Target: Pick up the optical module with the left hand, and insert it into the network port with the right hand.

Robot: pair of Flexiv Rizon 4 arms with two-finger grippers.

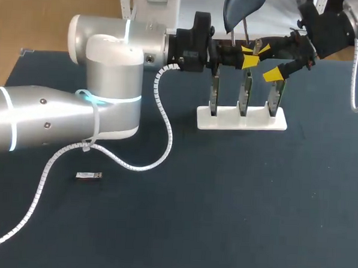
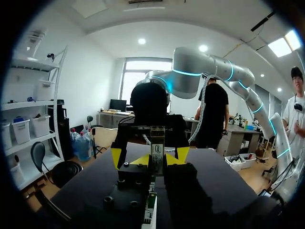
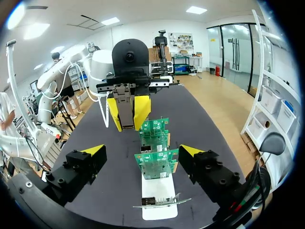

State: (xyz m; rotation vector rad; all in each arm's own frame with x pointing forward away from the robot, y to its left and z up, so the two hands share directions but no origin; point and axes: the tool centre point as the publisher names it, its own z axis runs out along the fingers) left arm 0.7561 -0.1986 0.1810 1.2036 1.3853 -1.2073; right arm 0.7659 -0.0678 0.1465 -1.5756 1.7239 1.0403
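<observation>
Dark table [image 1: 222, 220], optical module [image 3: 126, 112] in left fingers [image 3: 142, 110]

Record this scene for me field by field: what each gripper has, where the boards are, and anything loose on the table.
left gripper: jaws shut on the optical module, near the tops of the boards
right gripper: jaws open, empty, facing the boards
circuit boards: three, upright in a row
white stand: holds the boards, on the table
second module: lying flat on the table, far from the stand
</observation>
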